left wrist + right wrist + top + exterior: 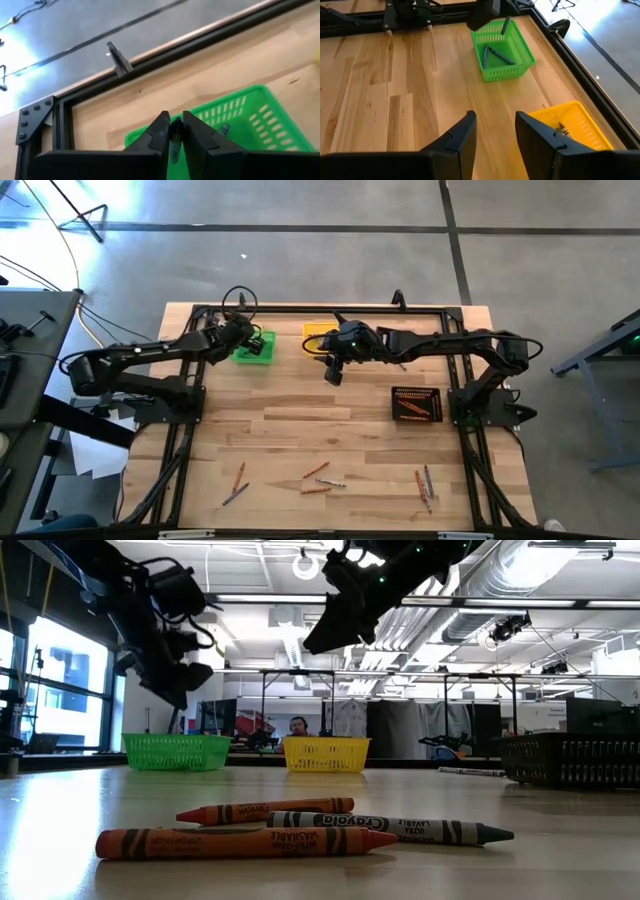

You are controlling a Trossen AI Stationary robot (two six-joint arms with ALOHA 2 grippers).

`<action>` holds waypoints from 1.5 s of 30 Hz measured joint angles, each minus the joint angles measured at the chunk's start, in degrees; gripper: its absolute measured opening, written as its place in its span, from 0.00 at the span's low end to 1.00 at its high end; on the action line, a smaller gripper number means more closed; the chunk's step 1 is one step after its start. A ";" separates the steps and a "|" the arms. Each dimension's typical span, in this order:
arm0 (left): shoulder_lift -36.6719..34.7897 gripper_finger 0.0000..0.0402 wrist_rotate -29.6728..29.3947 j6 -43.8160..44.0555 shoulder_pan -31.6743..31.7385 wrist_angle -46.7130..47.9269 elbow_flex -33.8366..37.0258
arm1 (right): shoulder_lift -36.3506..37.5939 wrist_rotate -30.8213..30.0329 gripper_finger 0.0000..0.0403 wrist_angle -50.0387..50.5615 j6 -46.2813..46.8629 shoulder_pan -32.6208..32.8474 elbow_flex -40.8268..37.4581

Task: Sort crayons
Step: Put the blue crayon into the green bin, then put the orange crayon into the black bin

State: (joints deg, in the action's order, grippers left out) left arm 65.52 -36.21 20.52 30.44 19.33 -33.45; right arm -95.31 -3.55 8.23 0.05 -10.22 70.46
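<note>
**While the grey crayon hangs over the green bin, drop it clean**

Since the left gripper [173, 120] sits directly above the green bin [260, 125] at the far left of the table, the step in hand looks like the release. Its fingers pinch a grey crayon [174, 145] that hangs tip down over the bin's inside, where other grey crayons [492, 55] already lie.

To do this well, the gripper should stay centred over the bin, not its rim. The fingers need to part only enough for the crayon to slide free. A low drop would keep it from bouncing off the mesh wall. The arm should then lift straight up before it swings away, so the fingers cannot catch the bin and drag it.

The right gripper [492, 132] hangs released and empty above bare table [395, 100], just near of the yellow bin [580, 112].

More loose crayons [320, 478] wait along the near edge, well apart from every bin, so much of the sorting seems left. The right arm could go for those without crossing the left.
</note>
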 joint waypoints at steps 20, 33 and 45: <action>-1.50 0.21 17.53 -5.05 -2.55 -14.95 0.00 | 0.00 -0.39 0.32 0.13 -0.04 -0.20 0.00; -6.71 0.21 21.77 -7.19 -9.89 -22.39 0.00 | 0.00 -7.04 0.32 0.13 0.63 -1.86 0.00; -6.71 0.21 21.73 -7.14 -14.18 -26.72 0.00 | 0.00 -7.04 0.32 -0.17 4.72 -1.81 -0.02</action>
State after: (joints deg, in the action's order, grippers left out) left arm 58.81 -14.48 13.37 16.26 -7.39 -33.45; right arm -95.31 -10.59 8.05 4.77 -12.03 70.43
